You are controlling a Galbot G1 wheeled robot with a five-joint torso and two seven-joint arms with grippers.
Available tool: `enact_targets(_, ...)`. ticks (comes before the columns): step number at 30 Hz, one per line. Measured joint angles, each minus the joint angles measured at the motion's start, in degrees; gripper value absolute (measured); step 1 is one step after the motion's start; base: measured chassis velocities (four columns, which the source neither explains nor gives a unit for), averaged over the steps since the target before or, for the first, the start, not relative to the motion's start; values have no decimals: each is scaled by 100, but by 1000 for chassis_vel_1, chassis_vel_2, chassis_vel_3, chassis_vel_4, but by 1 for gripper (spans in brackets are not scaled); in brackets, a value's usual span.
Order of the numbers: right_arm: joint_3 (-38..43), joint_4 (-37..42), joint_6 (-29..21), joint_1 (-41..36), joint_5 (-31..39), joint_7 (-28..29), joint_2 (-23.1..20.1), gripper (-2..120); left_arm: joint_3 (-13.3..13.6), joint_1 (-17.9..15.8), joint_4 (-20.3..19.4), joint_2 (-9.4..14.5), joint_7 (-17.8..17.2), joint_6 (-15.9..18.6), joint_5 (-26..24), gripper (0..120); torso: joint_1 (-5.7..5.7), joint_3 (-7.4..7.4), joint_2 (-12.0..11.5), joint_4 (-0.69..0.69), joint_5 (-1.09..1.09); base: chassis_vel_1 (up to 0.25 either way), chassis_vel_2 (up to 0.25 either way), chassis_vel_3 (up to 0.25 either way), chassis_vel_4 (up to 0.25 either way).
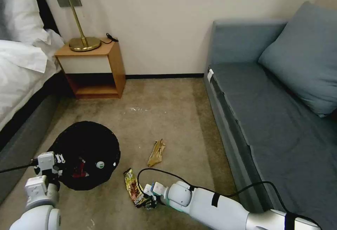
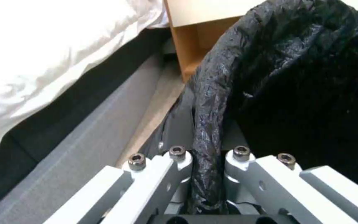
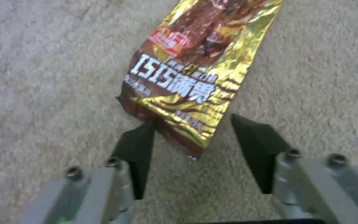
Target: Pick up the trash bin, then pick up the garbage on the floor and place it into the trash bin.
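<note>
- The left gripper (image 2: 206, 186) is shut tight on the rim of the round trash bin lined with a crinkly black plastic bag (image 1: 86, 152). One finger is inside the rim and one is outside, with the black bag (image 2: 212, 124) squeezed between them.
- Inside the bin, just past the left gripper (image 1: 56, 168), lie a clear plastic bottle with a white cap (image 1: 100, 164) and a red snack wrapper (image 1: 80, 170).
- Behind the left gripper is the grey side of a bed with white sheets (image 2: 42, 62).
- The right gripper (image 3: 193, 155) is low over the tan carpet (image 3: 42, 77), with its fingers spread wide apart.
- The near end of a shiny yellow-brown snack wrapper with white letters (image 3: 191, 74) lies flat on the carpet, right between the two black fingertips (image 3: 137, 146). I cannot tell whether the fingertips touch it.
- From the head view, the same wrapper (image 1: 132, 184) stretches away from the right gripper (image 1: 149, 200) toward the bin.
- A crumpled tan snack wrapper (image 1: 157, 152) lies on the carpet farther ahead of the right gripper, well apart from it.
- A grey-blue sofa (image 1: 281, 117) stands off to the right of the right arm.
</note>
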Motion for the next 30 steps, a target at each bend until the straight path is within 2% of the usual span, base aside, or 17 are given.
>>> enact_targets(1,0,0,0,0,0,0,0,49,0,0,0,0,0,0,0,5,0,0,0,0,0,0,0,0,0)
enact_targets(4,73,-60,98,-87,-50,2,43,36,-9,-1,14,9,0,1,-6,5,0,0,0,0,0,0,0,0,0)
enact_targets(5,73,-60,98,-87,-50,2,43,36,-9,-1,14,9,0,1,-6,5,0,0,0,0,0,0,0,0,0)
enact_targets(9,120,-108,230,-145,-70,10,69,17,-10,-5,40,14,0,1,-9,5,0,0,0,0,0,0,0,0,0)
enact_targets(11,125,-112,242,-148,-70,12,72,16,-8,-8,42,13,0,1,-9,5,0,0,0,0,0,0,0,0,0)
enact_targets(14,147,-117,275,-153,-70,16,81,0,4,-17,54,8,0,0,-8,5,0,0,0,0,0,0,0,0,0)
enact_targets(22,334,62,538,-175,-14,37,-22,0,36,-50,112,5,0,-4,14,5,0,0,0,0,0,0,0,0,0)
enact_targets(25,570,453,802,-211,177,169,-205,0,36,-70,139,39,0,-4,8,5,0,0,0,0,1,0,0,0,0)
enact_targets(29,1181,1939,1158,-371,1342,935,-693,0,59,-84,196,84,2,-10,-30,5,0,0,0,0,1,0,0,0,0)
enact_targets(30,1181,1939,1158,-371,1342,935,-693,0,59,-84,196,84,2,-10,-30,5,0,0,0,0,1,0,0,0,0)
